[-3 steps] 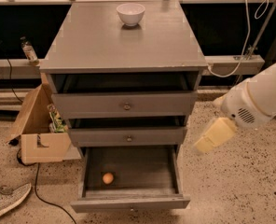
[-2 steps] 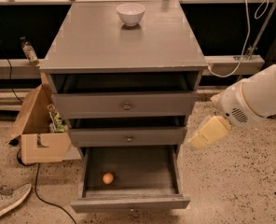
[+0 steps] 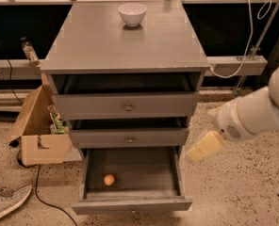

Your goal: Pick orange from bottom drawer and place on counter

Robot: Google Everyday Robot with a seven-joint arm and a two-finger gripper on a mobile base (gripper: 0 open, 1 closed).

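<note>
I'm at the approach step: nothing is picked yet. The orange [image 3: 109, 180] lies alone on the dark floor of the bottom drawer [image 3: 132, 205], in the lower middle of the frame. It sits toward the drawer's left side and nearer the front than the back, clear of the walls. That drawer is pulled well out. The middle drawer [image 3: 129, 138] and top drawer [image 3: 127, 106] above it are each pulled out only a little, and both overhang the rear of the open bay.

The claw [image 3: 204, 146] hangs at the right of the frame, just outside the cabinet's right side, level with the gap between the middle and bottom drawers. It is well apart from the fruit and carries nothing. It is spread wide.

Next, as I judge it, I need to bring the claw leftward over the drawer's right wall, then down toward the floor, keeping in front of the middle drawer's face so the wrist does not catch it. A round fruit may roll if nudged, so I would come down squarely over it.

The top surface [image 3: 125, 46], where the orange should end up, holds only a white bowl [image 3: 132, 14] near the back. A cardboard box [image 3: 38, 135] stands on the floor at left.
</note>
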